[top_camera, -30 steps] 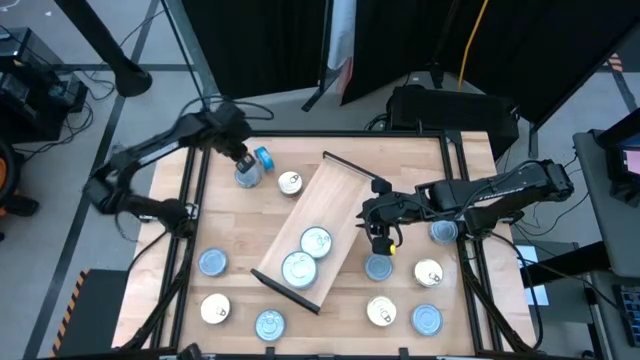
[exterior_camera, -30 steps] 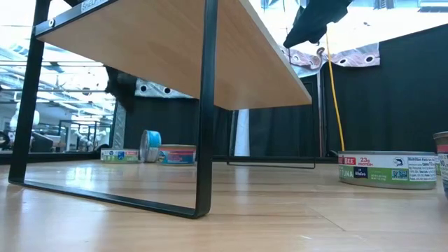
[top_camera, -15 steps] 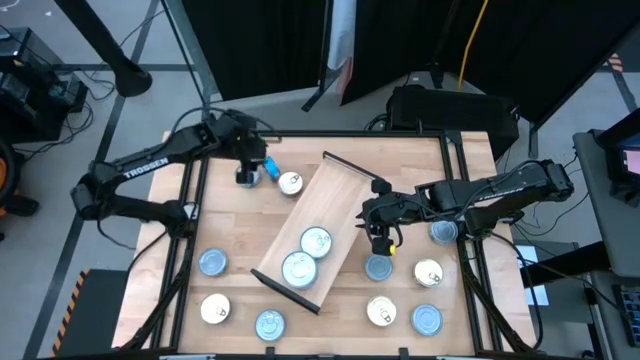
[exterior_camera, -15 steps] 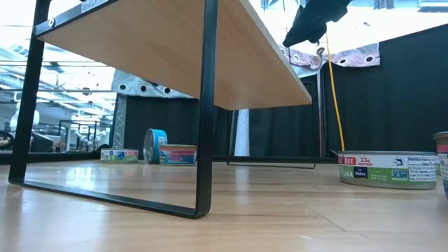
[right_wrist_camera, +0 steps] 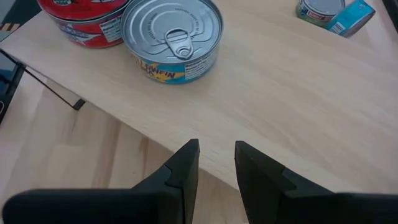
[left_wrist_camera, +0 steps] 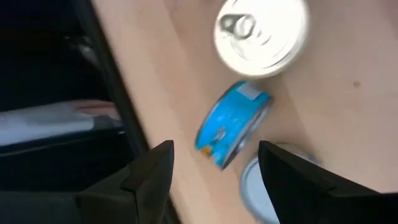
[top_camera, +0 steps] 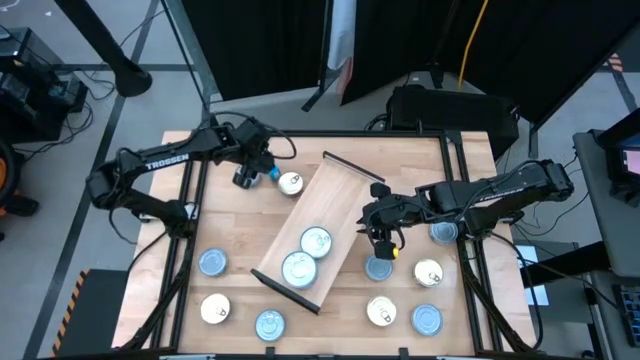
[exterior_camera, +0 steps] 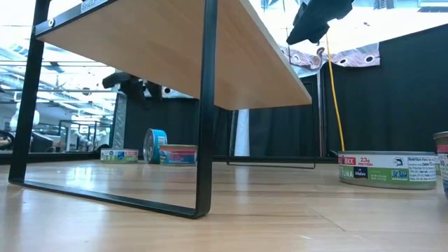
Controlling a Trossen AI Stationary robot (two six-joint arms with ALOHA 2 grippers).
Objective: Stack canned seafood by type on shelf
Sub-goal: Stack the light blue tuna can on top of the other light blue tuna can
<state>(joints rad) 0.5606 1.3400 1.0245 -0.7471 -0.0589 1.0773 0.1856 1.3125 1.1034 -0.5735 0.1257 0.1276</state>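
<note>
**Canned seafood spread over the bench, two tins on the tilted shelf**

Canned seafood, small flat round tins with blue or pale pull-tab tops, lies scattered in the high view. The shelf (top_camera: 318,232), a long light wooden board with dark end rails, sits diagonally at the frame's centre and carries two blue-topped tins (top_camera: 316,241) (top_camera: 298,267) on its lower half. On the butcher-block bench (top_camera: 330,312), a pale pull-tab tin (top_camera: 290,182) lies in the upper left beside a blue tin standing on its edge (top_camera: 270,170) and a grey-topped tin (top_camera: 245,178). The left hand (top_camera: 255,157) hovers just above these, fingers spread and holding nothing. The right hand (top_camera: 386,243) hangs at centre right beside the shelf's edge, above a grey-blue tin (top_camera: 378,267); its fingers are set narrowly apart and empty. More tins lie along the lower edge and the right side.

In the low view, the shelf's wooden underside (exterior_camera: 175,49) fills the upper left on a thin black frame leg. Behind it, low at left, the blue tin on edge (exterior_camera: 153,145) stands between two flat tins. A green-labelled tuna tin (exterior_camera: 387,170) sits at the right.

The left wrist view shows the blue tin on edge (left_wrist_camera: 231,124) at centre, the pale pull-tab tin (left_wrist_camera: 262,31) at the top, and a grey-topped tin's rim (left_wrist_camera: 264,186) below, seen between widely parted dark fingers (left_wrist_camera: 146,177).

The right wrist view shows a silver pull-tab tin with a yellow and blue label (right_wrist_camera: 173,38) on the shelf board, touching a red-labelled tin (right_wrist_camera: 84,18) at upper left. Dark fingers (right_wrist_camera: 183,167) stand close together at the bottom with nothing between them.
</note>
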